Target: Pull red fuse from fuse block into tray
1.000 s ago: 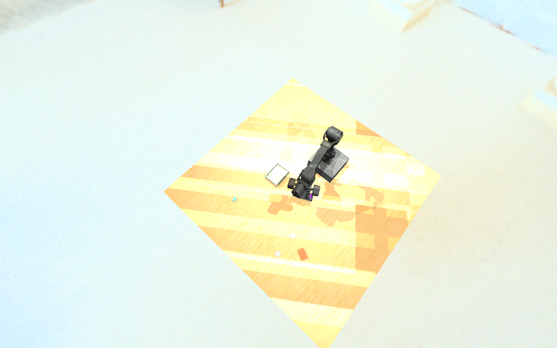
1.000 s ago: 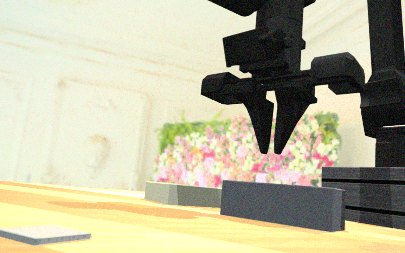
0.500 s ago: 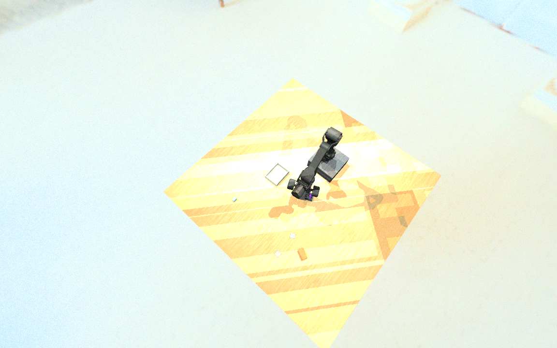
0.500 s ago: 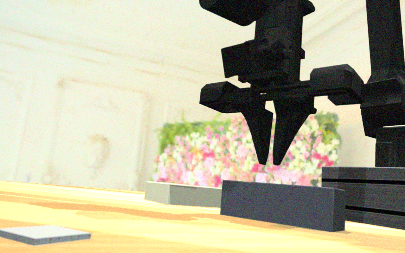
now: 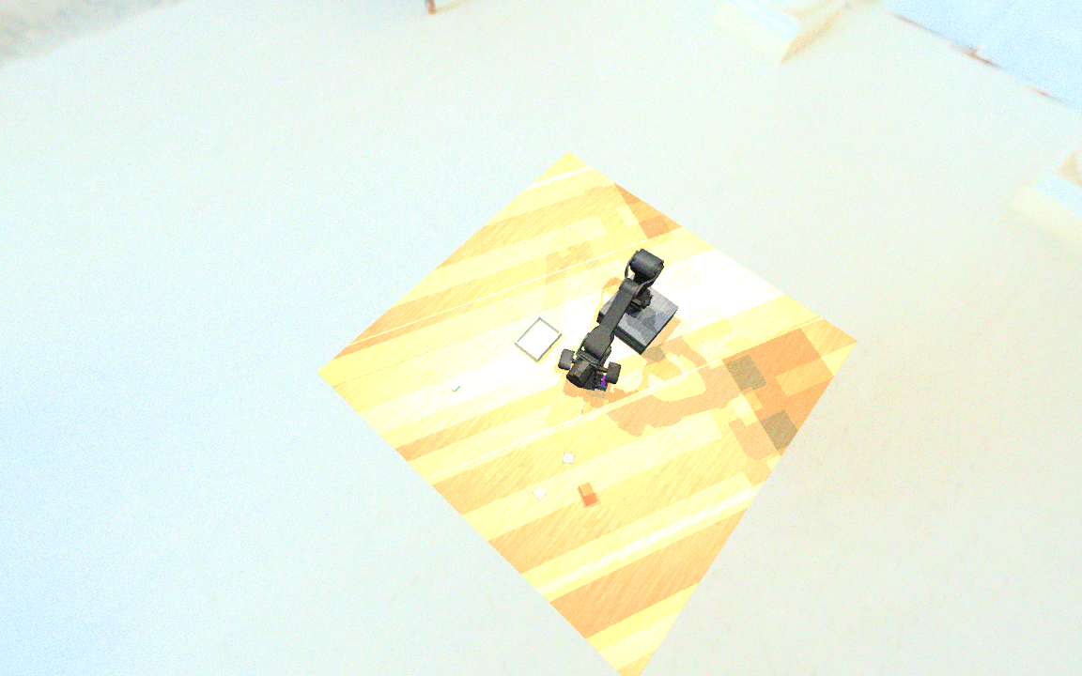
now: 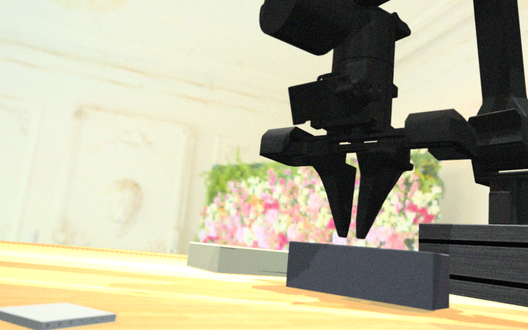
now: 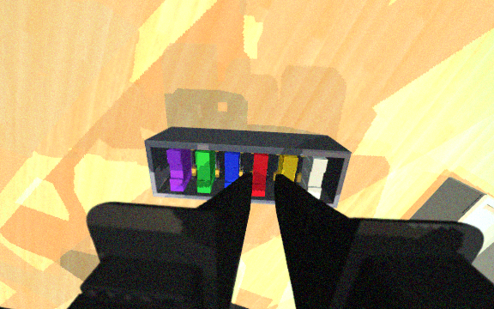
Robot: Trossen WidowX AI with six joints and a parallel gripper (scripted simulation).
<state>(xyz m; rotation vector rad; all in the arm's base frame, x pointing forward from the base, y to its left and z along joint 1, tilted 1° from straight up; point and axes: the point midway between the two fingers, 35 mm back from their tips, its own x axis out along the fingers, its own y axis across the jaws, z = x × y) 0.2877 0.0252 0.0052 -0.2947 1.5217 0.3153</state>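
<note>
Gripper at lower centre of the wrist view, fingers narrowly parted and holding nothing, tips poised just above the dark fuse block, red fuse seated mid-row between blue and yellow, tray at right edge.

Matt black hand, faintly glossy dark block, wood-grained table

The fuse block holds six fuses, one each of purple, green, blue, red, yellow and white.
</note>
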